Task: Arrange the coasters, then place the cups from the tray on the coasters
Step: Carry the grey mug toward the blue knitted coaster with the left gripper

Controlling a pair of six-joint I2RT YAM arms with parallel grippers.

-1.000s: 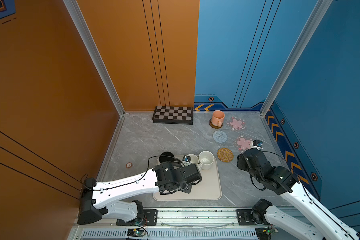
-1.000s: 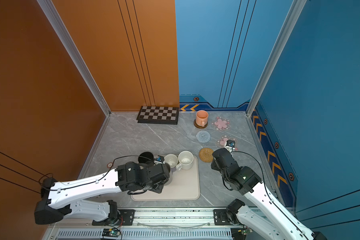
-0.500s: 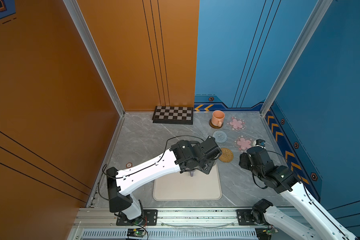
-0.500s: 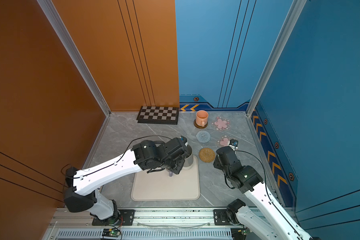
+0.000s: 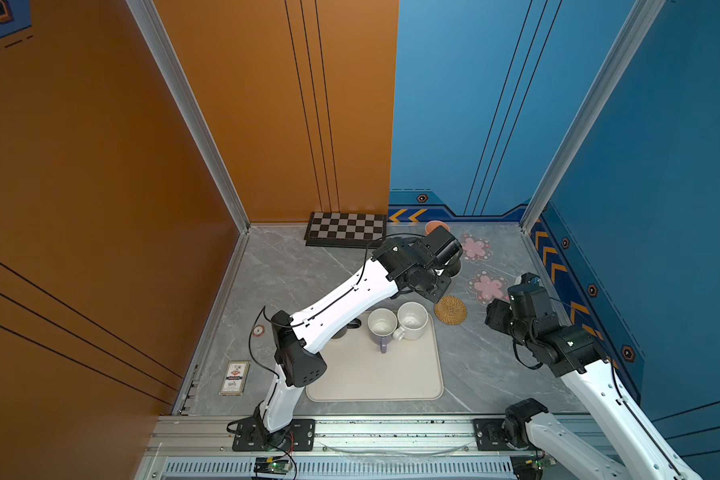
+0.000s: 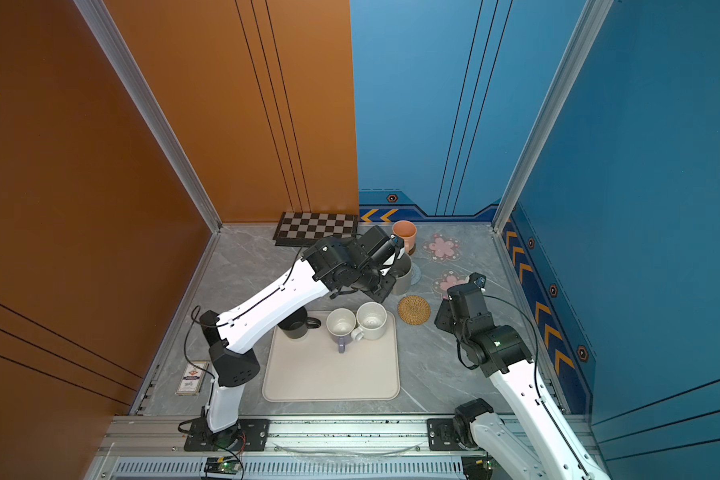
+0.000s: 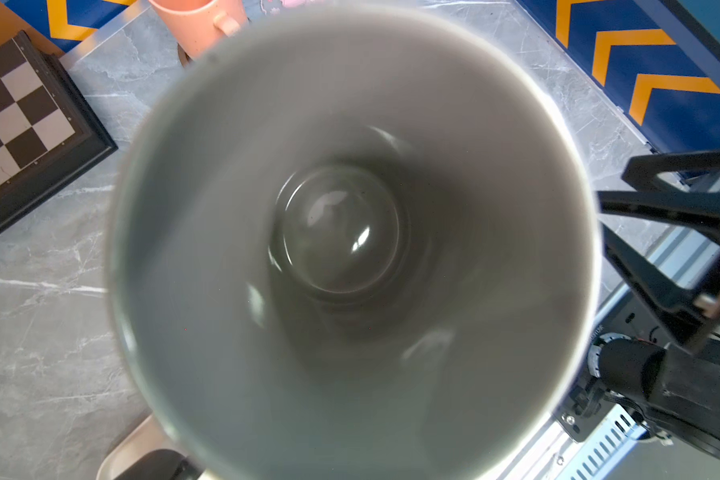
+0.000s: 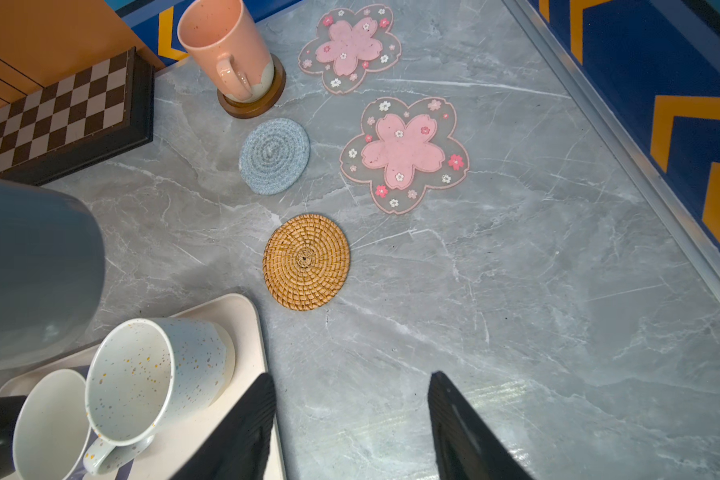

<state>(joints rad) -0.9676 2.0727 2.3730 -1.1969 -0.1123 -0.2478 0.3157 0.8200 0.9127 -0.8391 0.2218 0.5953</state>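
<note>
Other items on grey marbled tabletop [image 5: 275, 266]
Chequered board [image 5: 345, 229] flat against far wall, left of centre; small printed card [image 5: 234, 377] at near left edge; small round disc [image 5: 258, 330] farther back, same side.

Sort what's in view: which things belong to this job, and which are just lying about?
Job: tray; black mug, lavender mug, speckled mug on it; grey mug in the left end effector; peach mug on the wooden disc; blue crochet coaster, rattan coaster, far flower coaster, near flower coaster.
Lying about: chequered board, small card by the left wall, round mark on the tabletop.
</note>
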